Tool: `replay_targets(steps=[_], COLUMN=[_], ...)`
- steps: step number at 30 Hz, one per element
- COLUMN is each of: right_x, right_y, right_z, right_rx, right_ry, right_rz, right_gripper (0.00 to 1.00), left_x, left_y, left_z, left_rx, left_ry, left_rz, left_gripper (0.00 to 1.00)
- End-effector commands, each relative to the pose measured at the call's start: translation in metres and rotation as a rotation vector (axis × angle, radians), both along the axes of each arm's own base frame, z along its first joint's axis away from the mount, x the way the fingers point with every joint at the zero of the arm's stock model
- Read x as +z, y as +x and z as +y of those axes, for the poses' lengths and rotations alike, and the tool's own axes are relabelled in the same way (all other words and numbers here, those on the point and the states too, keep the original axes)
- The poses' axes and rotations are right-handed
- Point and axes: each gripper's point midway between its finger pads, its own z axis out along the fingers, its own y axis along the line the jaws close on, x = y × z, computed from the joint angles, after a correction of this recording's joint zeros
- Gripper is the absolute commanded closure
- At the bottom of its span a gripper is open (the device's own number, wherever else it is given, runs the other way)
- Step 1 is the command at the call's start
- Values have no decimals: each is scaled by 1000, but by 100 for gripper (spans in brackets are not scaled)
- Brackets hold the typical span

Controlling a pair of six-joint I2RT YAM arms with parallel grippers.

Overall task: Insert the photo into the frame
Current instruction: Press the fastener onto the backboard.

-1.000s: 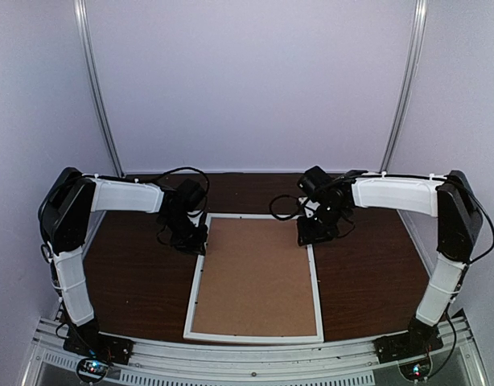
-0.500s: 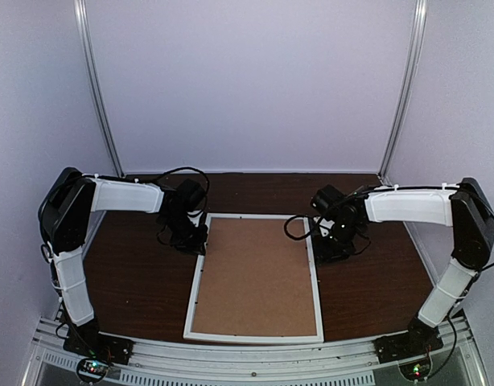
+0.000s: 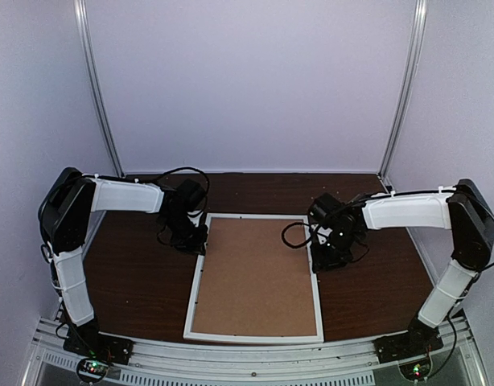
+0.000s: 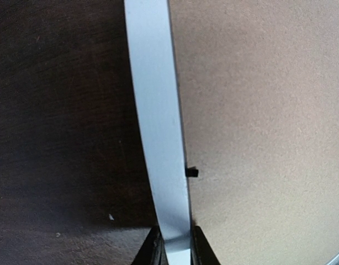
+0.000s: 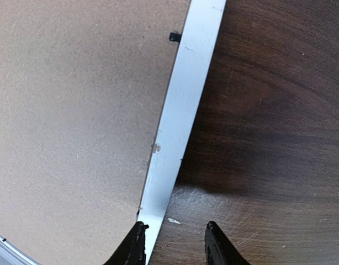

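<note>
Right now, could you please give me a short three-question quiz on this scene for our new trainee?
1. True or false: the left hand is shut on the left rail of the frame.
2. What fills the frame? A) a red sunset print B) a brown board C) a clear sheet
3. Fill in: the right hand, at the frame's right rail, is ____ (open or shut).
Key: 1 true; 2 B; 3 open.

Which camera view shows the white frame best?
The top external view: it shows the frame whole, all four rails around the brown backing board. Each wrist view shows only parts of two rails beside that board.
</note>
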Motion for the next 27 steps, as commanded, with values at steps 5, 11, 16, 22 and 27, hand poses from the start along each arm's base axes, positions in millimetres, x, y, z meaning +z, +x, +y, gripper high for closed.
replay_targets(steps=[5, 11, 16, 22, 27], right_x=[-14, -20, -25, -25, -30], right_y=[-2, -3, -5, -8, -12], right_z=[4, 3, 5, 18, 26], right_rx=[0, 1, 5, 23, 34], right_ry=[-7, -18, -26, -12, -10], right_rz=[19, 27, 36, 36, 46], right_gripper=[63, 63, 63, 64, 63], left_x=[-9, -9, -10, -11, -12], left_y=[6, 6, 5, 4, 3], left_z=[-4, -4, -3, -2, -2], left_rx=[-16, -17, -17, -16, -16], left_ry=[2, 3, 4, 6, 5], left_rz=[-40, -40, -38, -35, -33], left_gripper=[83, 83, 83, 83, 83])
